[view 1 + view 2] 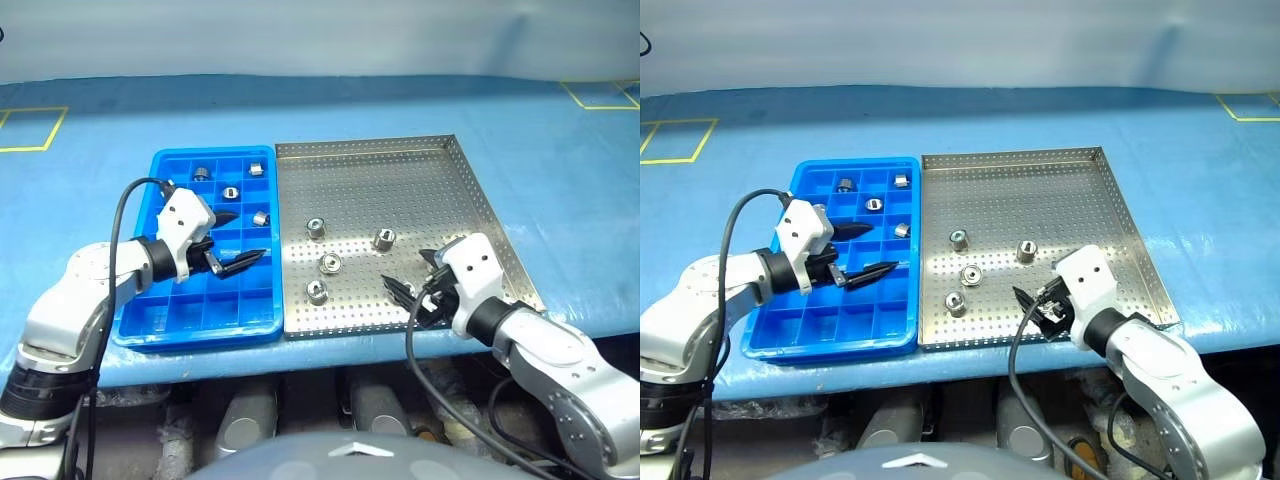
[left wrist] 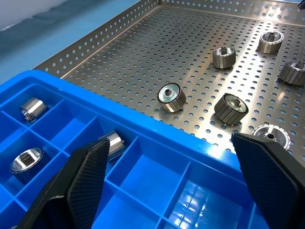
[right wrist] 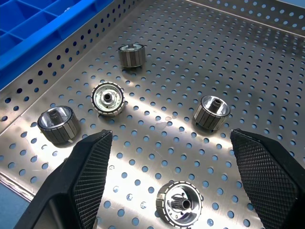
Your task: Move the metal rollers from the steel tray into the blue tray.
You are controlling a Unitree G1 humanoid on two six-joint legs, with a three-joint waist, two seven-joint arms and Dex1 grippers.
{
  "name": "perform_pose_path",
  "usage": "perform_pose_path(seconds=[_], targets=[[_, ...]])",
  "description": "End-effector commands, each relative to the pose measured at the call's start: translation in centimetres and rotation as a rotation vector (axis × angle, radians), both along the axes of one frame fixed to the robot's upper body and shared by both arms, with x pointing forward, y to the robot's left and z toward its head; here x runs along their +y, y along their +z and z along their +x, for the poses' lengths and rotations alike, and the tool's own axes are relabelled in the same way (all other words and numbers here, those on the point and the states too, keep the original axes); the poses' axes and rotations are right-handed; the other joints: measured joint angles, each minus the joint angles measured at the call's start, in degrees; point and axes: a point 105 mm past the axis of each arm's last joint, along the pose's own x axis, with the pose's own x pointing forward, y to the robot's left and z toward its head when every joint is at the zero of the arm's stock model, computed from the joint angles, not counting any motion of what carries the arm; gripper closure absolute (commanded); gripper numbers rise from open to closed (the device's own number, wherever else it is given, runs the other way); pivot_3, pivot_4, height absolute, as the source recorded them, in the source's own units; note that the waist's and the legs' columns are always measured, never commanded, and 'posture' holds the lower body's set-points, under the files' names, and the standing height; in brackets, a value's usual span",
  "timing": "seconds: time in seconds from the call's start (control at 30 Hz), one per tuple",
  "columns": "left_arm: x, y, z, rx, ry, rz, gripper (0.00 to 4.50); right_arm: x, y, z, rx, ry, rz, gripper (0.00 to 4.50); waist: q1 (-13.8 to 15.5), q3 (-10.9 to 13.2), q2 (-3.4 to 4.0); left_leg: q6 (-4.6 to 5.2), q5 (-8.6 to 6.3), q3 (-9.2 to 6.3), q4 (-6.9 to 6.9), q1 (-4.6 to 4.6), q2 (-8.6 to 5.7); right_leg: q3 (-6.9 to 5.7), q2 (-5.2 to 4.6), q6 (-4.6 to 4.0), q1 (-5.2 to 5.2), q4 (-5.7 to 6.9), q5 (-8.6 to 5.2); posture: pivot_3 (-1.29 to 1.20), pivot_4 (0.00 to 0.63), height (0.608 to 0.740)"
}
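Rollers (image 3: 208,111) remaining: six loose on the steel tray (image 1: 420,170), in its near half. My right gripper (image 3: 169,183) hovers low over the tray's near edge, jaws wide and empty, one roller (image 3: 179,203) lying between the fingers, probably my next pick. My left gripper (image 1: 233,240) hangs over the middle of the blue tray (image 1: 160,325), also wide, holding nothing; likely just done dropping. Five rollers (image 1: 230,192) already sit in separate compartments toward the far end. Roughly halfway, I judge.
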Motion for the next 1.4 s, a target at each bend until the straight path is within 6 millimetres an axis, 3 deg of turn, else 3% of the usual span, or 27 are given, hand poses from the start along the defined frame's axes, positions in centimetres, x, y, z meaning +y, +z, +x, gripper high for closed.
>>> perform_pose_path(seconds=[0.03,0.17,0.3,0.43,0.53,0.8,0.97,1.2,1.3,1.4], targets=[[-0.3,1.0,0.0,-0.042,-0.013,0.008,0.0,0.0,0.5,0.1,-0.031,0.0,0.0,0.33,-0.01,0.0,0.0,0.0,0.0,0.0,0.0,0.0,0.0,0.0,0.0,0.0,0.0,0.0,0.0,-0.05,0.15,0.74],[-0.4,1.1,0.0,-0.042,-0.017,0.009,0.0,0.0,0.5,0.1,-0.033,0.001,0.0,0.33,0.0,0.0,0.0,0.0,0.0,0.0,0.0,0.0,0.0,0.0,0.0,0.0,0.0,0.0,0.0,-0.05,0.15,0.74],[-1.3,2.4,0.7,-0.08,-0.066,-0.014,0.0,0.0,0.7,0.3,-0.042,-0.002,0.004,0.33,0.26,0.01,-0.01,0.0,0.0,-0.01,0.02,0.0,-0.01,-0.01,0.0,0.0,0.01,0.0,0.0,-0.04,0.15,0.74],[-2.8,3.5,2.9,-0.075,-0.137,0.027,0.0,0.2,0.9,0.6,-0.048,-0.004,0.011,0.33,0.66,0.01,-0.01,0.0,0.0,-0.02,0.13,-0.01,-0.02,-0.04,0.05,0.03,0.06,0.01,0.02,-0.03,0.15,0.74],[-5.2,3.9,4.8,-0.024,-0.247,0.061,0.0,0.2,0.9,0.9,-0.052,-0.014,0.018,0.33,0.78,0.01,-0.03,0.02,0.01,-0.02,0.19,-0.01,-0.05,-0.07,0.06,0.06,0.12,0.02,0.03,-0.03,0.15,0.74],[-10.4,1.4,10.4,0.079,-0.375,0.258,0.0,0.4,0.7,0.9,-0.063,-0.054,0.042,0.33,-0.41,0.01,-0.01,0.24,-0.09,0.1,0.33,-0.14,-0.1,0.02,0.05,0.45,0.06,-0.02,0.26,-0.1,0.15,0.74],[-10.9,-1.2,11.6,0.115,-0.387,0.382,0.0,0.2,0.6,0.3,-0.068,-0.098,0.052,0.33,-1.64,0.02,0.0,0.36,-0.17,0.21,0.31,-0.18,-0.08,0.14,0.05,0.53,-0.02,-0.02,0.2,-0.15,0.15,0.74],[-10.1,-3.7,11.2,0.198,-0.423,0.462,0.0,-0.2,0.6,-0.2,-0.079,-0.144,0.058,0.33,-2.91,0.02,0.0,0.54,-0.28,0.32,0.51,-0.25,-0.11,0.27,-0.01,0.71,-0.03,-0.01,0.21,-0.18,0.15,0.74],[-9.6,-4.6,10.9,0.231,-0.434,0.489,0.57,-0.2,0.7,-0.2,-0.083,-0.148,0.057,0.3,-3.06,0.01,0.0,0.55,-0.29,0.34,0.61,-0.24,-0.11,0.3,-0.01,0.79,0.01,-0.01,0.24,-0.18,0.15,0.74],[-9.6,-5.2,10.7,0.248,-0.435,0.488,1.54,-0.2,0.8,0.0,-0.089,-0.149,0.057,0.3,-3.28,0.01,0.0,0.57,-0.29,0.39,0.64,-0.23,-0.11,0.36,-0.01,0.86,0.01,-0.01,0.28,-0.18,0.15,0.74]])
